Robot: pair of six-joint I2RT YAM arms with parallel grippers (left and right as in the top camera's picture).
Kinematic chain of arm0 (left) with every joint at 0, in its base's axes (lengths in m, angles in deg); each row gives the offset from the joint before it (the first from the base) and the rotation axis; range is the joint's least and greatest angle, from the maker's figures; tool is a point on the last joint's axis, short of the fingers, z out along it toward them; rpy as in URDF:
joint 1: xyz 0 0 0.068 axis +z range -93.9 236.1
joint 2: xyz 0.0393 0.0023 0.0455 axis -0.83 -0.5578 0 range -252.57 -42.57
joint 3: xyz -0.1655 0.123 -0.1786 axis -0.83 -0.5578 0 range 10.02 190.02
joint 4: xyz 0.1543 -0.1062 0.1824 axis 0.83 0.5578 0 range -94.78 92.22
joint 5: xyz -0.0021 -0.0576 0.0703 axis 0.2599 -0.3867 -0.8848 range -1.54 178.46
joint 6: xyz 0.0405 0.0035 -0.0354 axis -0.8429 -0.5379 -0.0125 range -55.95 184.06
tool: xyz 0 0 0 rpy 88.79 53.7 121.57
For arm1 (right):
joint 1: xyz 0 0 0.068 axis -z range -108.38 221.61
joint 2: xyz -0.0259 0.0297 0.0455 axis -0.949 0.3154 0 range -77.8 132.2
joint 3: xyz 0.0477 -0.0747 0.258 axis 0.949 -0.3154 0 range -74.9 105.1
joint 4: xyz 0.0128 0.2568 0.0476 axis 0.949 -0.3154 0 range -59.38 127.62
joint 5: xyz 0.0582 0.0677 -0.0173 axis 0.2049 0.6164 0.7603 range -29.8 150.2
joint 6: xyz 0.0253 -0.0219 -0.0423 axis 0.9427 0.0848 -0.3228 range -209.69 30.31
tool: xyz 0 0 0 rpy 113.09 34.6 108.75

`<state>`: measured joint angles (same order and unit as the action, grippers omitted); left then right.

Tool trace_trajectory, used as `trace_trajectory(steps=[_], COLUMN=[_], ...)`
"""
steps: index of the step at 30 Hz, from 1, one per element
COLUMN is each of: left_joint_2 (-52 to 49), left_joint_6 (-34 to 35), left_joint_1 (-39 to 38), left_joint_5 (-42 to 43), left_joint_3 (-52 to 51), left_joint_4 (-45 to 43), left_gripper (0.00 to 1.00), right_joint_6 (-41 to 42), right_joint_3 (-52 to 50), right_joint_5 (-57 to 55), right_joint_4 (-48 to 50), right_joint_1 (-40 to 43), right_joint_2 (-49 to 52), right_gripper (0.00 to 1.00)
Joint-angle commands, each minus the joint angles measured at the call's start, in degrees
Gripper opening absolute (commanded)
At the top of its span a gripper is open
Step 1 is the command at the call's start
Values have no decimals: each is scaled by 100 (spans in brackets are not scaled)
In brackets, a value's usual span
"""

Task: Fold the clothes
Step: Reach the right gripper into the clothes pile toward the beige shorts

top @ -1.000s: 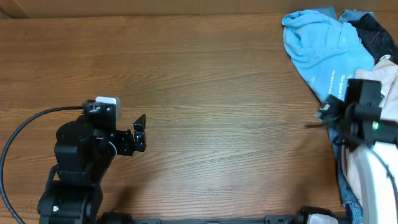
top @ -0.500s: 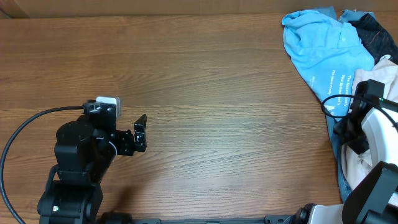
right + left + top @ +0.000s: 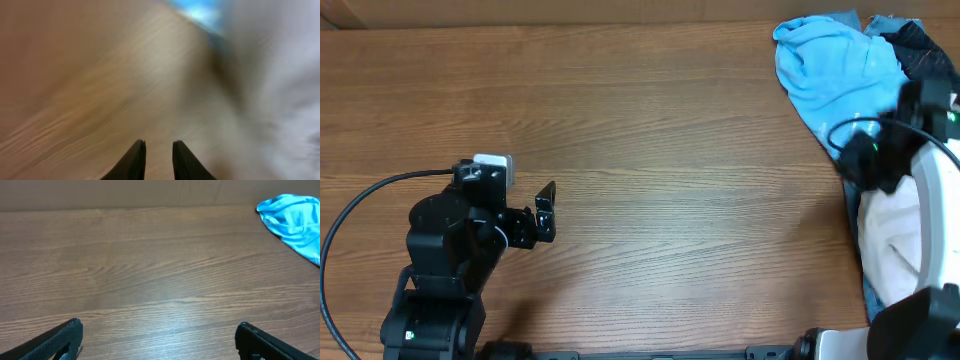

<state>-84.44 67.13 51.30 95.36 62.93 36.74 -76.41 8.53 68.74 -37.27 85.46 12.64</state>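
Even, fairly bright indoor light from above, no harsh glare, just a mild sheen on the wood table. Soft faint shadow beside the left arm in the overhead view. Overhead and left wrist views sharp; right arm slightly smeared. Right wrist view is heavy motion blur, grain streaked, blue patch and pale areas smeared, only the right gripper fingertips crisp.

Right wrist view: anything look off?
It is smeared with motion blur; only the right pincer shows sharp. Overhead, the shorts lie crumpled beside the blue T-shirt.
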Motion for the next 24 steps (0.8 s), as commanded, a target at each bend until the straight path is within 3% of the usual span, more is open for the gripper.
trace_trajectory(steps=[1, 6, 10, 13, 14, 18, 24], left_joint_2=[13, 13, 13, 11, 11, -2, -7], left_joint_6=[39, 39, 42, 39, 39, 39, 37], left_joint_1=[0, 0, 0, 0, 0, 0, 0], left_joint_5=[59, 61, 63, 63, 63, 61, 59], left_joint_3=[144, 144, 144, 144, 142, 142, 142], left_joint_4=[-50, -39, -11, 70, 70, -15, -9], left_gripper=[100, 100, 100, 100, 100, 100, 100], right_joint_6=[-321, -68, 1005, 1508, 1606, 1722, 1676], right_joint_3=[750, 1084, 1082, 1073, 1067, 911, -157], right_joint_5=[785, 540, -1416, -2358, -2490, -2601, -2603], right_joint_4=[-94, 542, 236, -431, -614, -890, -413], right_joint_1=[-782, -2061, -2391, -2238, -2133, -1580, -693], right_joint_2=[-107, -105, -103, -103, -103, -103, -101], right_gripper=[22, 22, 27, 39, 49, 63, 67])
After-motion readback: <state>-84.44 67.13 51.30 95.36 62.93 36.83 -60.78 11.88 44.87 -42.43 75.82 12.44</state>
